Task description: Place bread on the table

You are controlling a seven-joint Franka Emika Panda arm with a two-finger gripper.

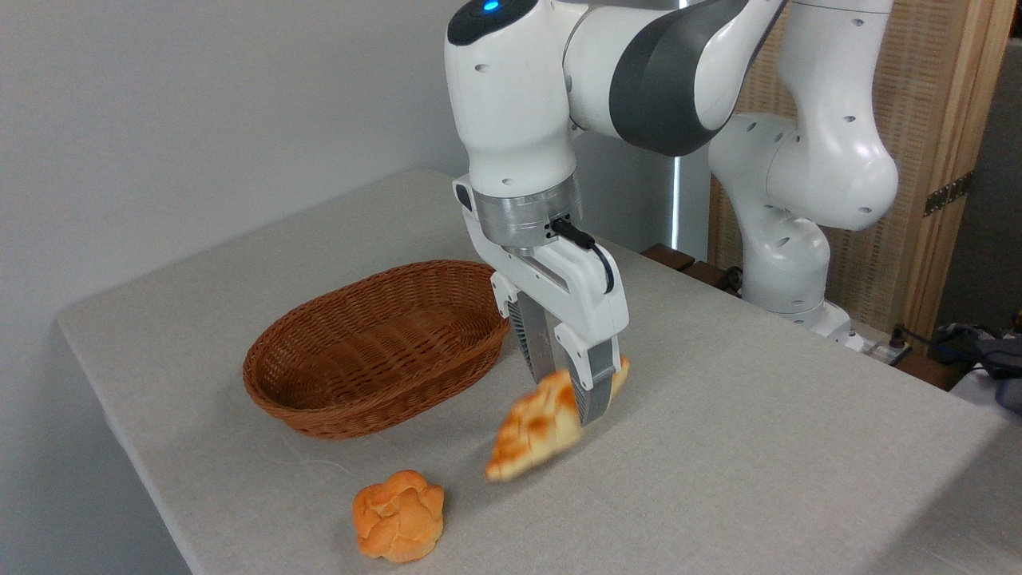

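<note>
One gripper point(568, 393) parted around blurred bread point(536, 425), basket point(375, 351) and bun point(398, 514) nearby.

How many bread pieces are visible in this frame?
2. The braided loaf hangs blurred between the gripper jaws, right of the basket. The round bun lies on the table, in front. None seems hidden.

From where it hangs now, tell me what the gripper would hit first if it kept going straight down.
The braided golden loaf between the gripper's fingers would likely meet the grey-beige cloth table first, low tip leading. The loaf is blurred, so its clearance is unclear.
</note>
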